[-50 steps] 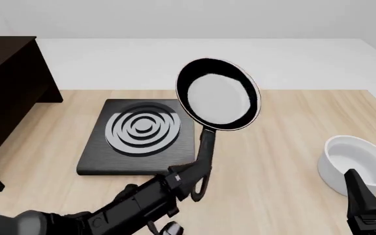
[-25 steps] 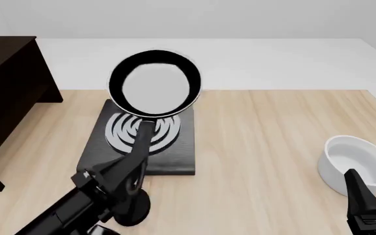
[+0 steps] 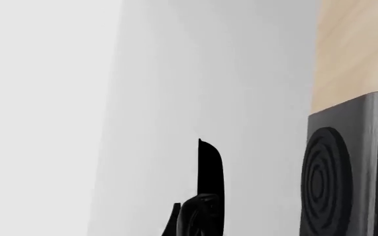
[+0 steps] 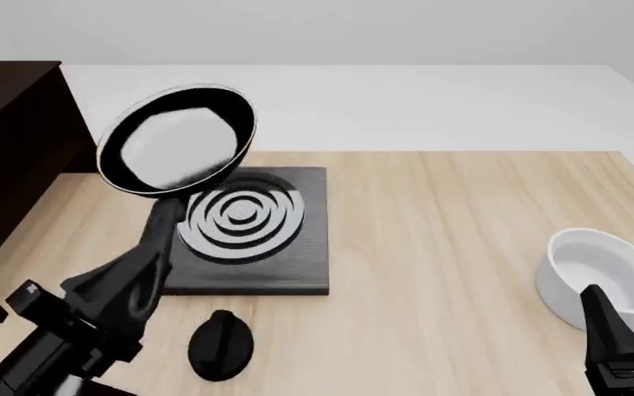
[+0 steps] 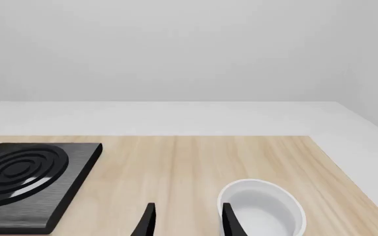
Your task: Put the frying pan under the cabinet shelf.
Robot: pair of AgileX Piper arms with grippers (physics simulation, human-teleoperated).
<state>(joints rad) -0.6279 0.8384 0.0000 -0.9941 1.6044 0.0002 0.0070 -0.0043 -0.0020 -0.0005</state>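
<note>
My left fingers (image 4: 146, 272) are clamped on the long handle of the frying pan (image 4: 176, 150), which I hold up in the air, tilted so its round inside faces the front camera — nothing lies in it. It hangs over the near-left part of the stove plate (image 4: 243, 235), between that plate and the cabinet shelf (image 4: 14, 157), which stands at the far left of the tabletop (image 4: 449, 239). The white bowl (image 4: 601, 276) sits at the right edge, upright, with nothing in it that I can see. My right fingers (image 5: 185, 221) stand apart just beside the bowl, holding nothing. A small black oval knob (image 4: 220, 345) lies on the wood near the stove plate's front edge. No writing or label can be read on anything here.
</note>
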